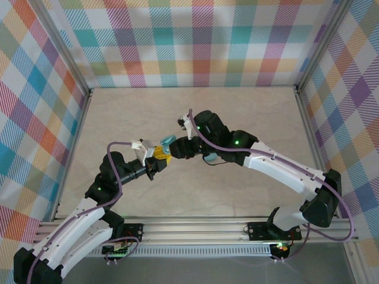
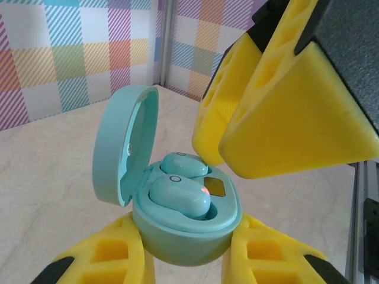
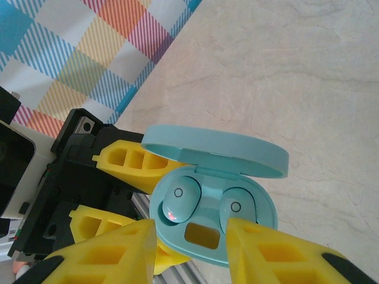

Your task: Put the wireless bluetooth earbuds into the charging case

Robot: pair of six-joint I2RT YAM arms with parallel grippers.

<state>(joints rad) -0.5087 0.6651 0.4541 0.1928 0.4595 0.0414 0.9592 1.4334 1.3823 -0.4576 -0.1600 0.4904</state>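
From above, the charging case [image 1: 167,141] is seen near the middle of the table [image 1: 249,118]. It is pinched by the left gripper [image 1: 159,158], which is reached in from 7 o'clock. The right gripper [image 1: 179,148] is brought in from 4 o'clock, so one arm can hold and the other can work. In the left wrist view, the case is squeezed snugly between the two yellow fingers [image 2: 106,257] at 6 o'clock, so it cannot slip. Its lid [image 2: 121,148] is tipped open toward 10 o'clock. Two earbuds [image 2: 177,195] are seen lying in their cups, one with a small red light [image 2: 204,190]. The right gripper is held just above at 2 o'clock. In the right wrist view, its jaws are seen a little apart with nothing in them, the lid is at 12 o'clock, and both earbuds are seen sitting in the case. It cannot be told whether a fingertip is touching an earbud. The job looks just begun, and an earbud is probably to be taken out next.
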